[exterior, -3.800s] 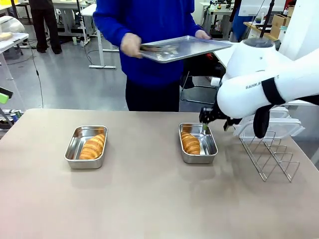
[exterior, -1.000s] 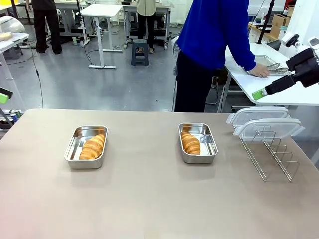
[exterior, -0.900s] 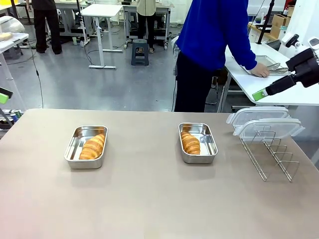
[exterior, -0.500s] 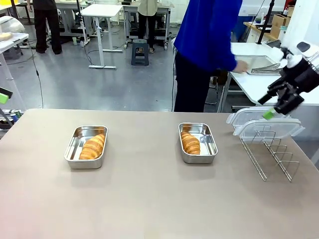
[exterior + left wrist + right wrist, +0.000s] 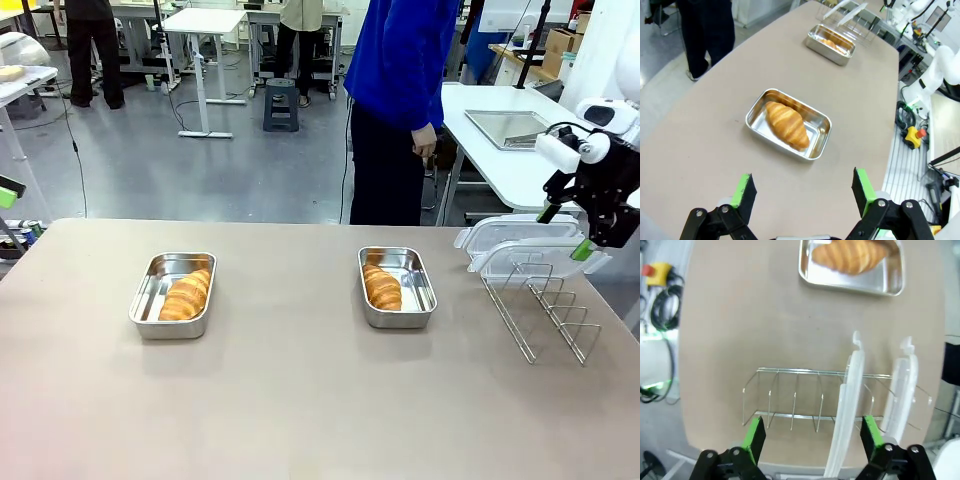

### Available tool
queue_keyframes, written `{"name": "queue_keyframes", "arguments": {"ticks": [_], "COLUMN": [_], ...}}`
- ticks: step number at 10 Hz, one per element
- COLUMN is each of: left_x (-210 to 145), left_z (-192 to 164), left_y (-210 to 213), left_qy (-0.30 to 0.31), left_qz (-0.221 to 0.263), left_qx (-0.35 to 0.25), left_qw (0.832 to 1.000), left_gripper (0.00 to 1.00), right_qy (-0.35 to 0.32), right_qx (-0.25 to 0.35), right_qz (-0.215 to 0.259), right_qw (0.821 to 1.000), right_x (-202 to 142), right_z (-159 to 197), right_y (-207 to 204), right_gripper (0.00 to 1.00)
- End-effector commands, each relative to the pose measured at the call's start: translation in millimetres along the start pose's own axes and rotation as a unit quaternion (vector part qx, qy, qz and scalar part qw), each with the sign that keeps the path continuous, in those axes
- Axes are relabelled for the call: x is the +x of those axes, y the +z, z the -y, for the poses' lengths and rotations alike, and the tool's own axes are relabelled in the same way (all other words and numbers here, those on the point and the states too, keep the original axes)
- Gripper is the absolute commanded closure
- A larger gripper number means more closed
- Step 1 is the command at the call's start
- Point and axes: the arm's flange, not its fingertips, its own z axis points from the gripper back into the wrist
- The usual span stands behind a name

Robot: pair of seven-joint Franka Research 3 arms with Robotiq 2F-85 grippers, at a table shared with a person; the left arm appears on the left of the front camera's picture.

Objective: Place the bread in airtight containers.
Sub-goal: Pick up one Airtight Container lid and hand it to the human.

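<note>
each roll is laid in a steel tin: the left roll point(image 5: 187, 294) in the left tin point(image 5: 157, 278), the right roll point(image 5: 382, 287) in the right tin point(image 5: 416, 284), both uncovered. the two clear lids point(image 5: 528, 247) are leaned side by side in the wire rack point(image 5: 548, 318) at the right of the table point(image 5: 300, 410). the right gripper point(image 5: 563, 232) is poised above them, jaws spread wide with nothing in them. the left gripper point(image 5: 802, 186) is likewise wide and empty, well apart from the left tin.

the lids are thin and set close together — both could be caught in one pinch, or one nudged out of its slot. if a lid is snagged on the wires, the rack could be dragged or tipped. the rack is stood near the table's right edge, so a dropped lid could be lost over it. ample bare table is found between the tins and along the near side; the gap between right tin and rack is narrower.
</note>
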Motion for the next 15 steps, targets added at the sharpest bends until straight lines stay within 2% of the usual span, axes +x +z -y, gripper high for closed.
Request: {"name": "queue_keyframes", "arguments": {"ticks": [1, 2, 4, 7, 11, 12, 13, 14, 15], "left_x": [0, 0, 0, 0, 0, 0, 0, 0, 0], "left_z": [2, 2, 2, 2, 2, 2, 2, 2, 2], "left_y": [2, 2, 2, 2, 2, 2, 2, 2, 2], "left_qy": [-0.009, -0.009, -0.009, -0.009, -0.009, -0.009, -0.009, -0.009, -0.009], "left_qz": [0.0, 0.0, 0.0, 0.0, 0.0, 0.0, 0.0, 0.0, 0.0], "left_qx": [-0.005, -0.005, -0.005, -0.005, -0.005, -0.005, -0.005, -0.005, -0.005], "left_qw": [1.0, 1.0, 1.0, 1.0, 1.0, 1.0, 1.0, 1.0, 1.0], "left_gripper": [0.0, 0.0, 0.0, 0.0, 0.0, 0.0, 0.0, 0.0, 0.0], "right_qy": [-0.013, 0.0, -0.052, -0.05, -0.037, -0.031, -0.031, -0.03, -0.028], "right_qx": [-0.006, 0.0, -0.058, -0.085, -0.098, -0.104, -0.103, -0.11, -0.114], "right_qz": [0.006, 0.0, -0.007, -0.037, -0.047, -0.06, -0.065, -0.071, -0.074], "right_qw": [1.0, 1.0, 0.997, 0.994, 0.993, 0.992, 0.992, 0.991, 0.99], "right_x": [-4, 0, -9, -8, -11, -10, -8, -7, -6], "right_z": [-1, 0, 3, 8, 6, 3, 1, 0, -1], "right_y": [5, 0, -14, -35, -48, -48, -46, -44, -42], "right_gripper": [0.0, 0.0, 0.0, 0.0, 0.0, 0.58, 0.59, 1.0, 1.0]}}
